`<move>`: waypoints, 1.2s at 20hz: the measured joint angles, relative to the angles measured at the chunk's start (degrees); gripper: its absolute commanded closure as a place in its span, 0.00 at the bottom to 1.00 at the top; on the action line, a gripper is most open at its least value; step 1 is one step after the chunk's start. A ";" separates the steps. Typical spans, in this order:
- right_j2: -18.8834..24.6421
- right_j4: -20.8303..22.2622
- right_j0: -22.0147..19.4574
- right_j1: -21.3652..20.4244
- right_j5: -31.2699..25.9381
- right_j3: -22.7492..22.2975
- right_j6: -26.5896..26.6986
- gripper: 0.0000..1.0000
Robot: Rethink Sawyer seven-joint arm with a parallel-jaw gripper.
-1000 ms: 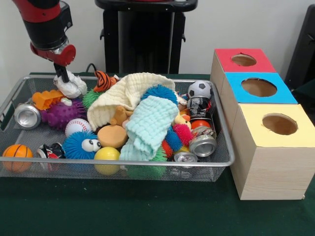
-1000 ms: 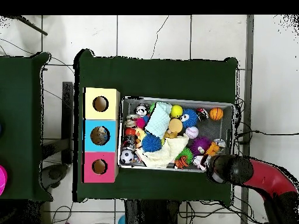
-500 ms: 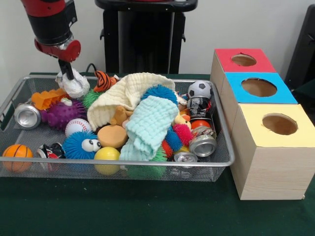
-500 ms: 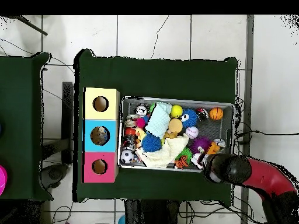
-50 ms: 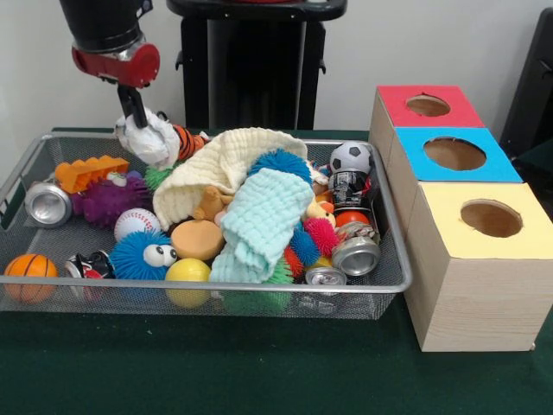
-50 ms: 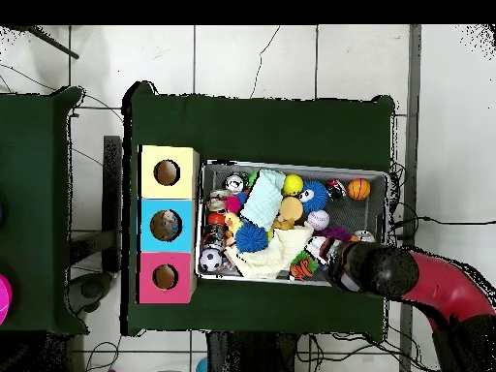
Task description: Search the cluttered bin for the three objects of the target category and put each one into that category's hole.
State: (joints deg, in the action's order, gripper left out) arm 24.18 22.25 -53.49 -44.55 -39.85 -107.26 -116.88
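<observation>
- Hand (image 5: 138, 117): upper left of the front frame, closed on a white crumpled cloth (image 5: 149, 138), which hangs clear above the bin's back left corner.
- Wire bin (image 5: 393, 259): on the green worktop (image 5: 259, 372), left three quarters of the front frame, heaped with clutter.
- Contents: cream cloth (image 5: 220, 164) draped over the centre, pale blue cloth (image 5: 259, 220) lying in front of it, purple spiky ball (image 5: 108, 197), orange block (image 5: 86, 171), baseball (image 5: 134, 222), basketball (image 5: 28, 270) at lower left, soccer ball (image 5: 351, 157), cans at both ends.
- Boxes: red box (image 5: 428, 108), blue box (image 5: 454, 156), yellow box (image 5: 488, 220), stacked in a row right of the bin, each with a round hole on top.
</observation>
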 measured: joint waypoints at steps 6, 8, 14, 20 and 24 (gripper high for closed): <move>0.93 -4.64 2.54 -2.20 -3.61 0.28 0.00 1.00; 1.03 -5.29 3.18 -2.34 -4.96 0.72 0.00 1.00; 1.42 -6.28 4.16 -2.22 -9.17 3.69 0.00 1.00; 1.45 -6.31 4.16 -2.02 -12.51 8.16 0.00 1.00; 1.45 -6.34 4.40 -1.18 -14.60 12.37 0.00 1.00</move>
State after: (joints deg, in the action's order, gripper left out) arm 25.63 15.91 -49.09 -45.73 -54.45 -94.89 -116.88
